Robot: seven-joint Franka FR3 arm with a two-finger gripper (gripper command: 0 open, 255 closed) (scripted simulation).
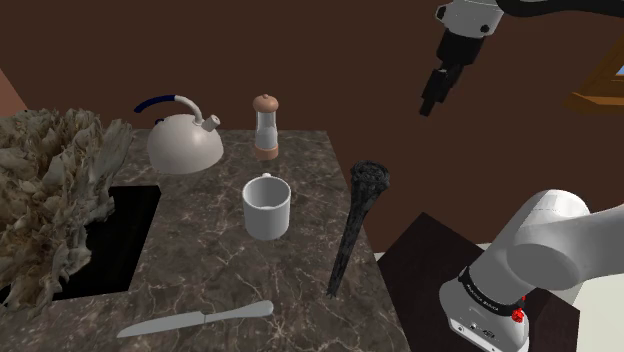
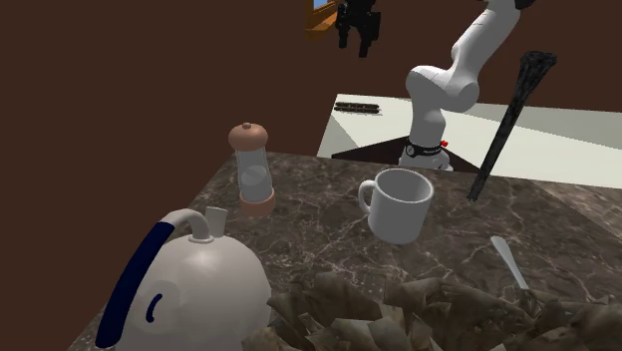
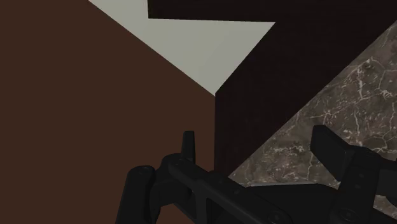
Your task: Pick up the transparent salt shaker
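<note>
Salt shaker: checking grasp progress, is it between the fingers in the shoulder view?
No, the salt shaker stands on the counter, far from the raised fingers.

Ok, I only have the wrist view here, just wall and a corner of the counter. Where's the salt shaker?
Observer: The salt shaker stands upright at the far edge of the counter, right of the kettle in the shoulder view.
Operator: And the gripper?
Observer: The gripper hangs high, up and to the shaker's right in that view.
Operator: Anything close to the shaker?
Observer: A white mug stands in front of it, not touching.
</note>
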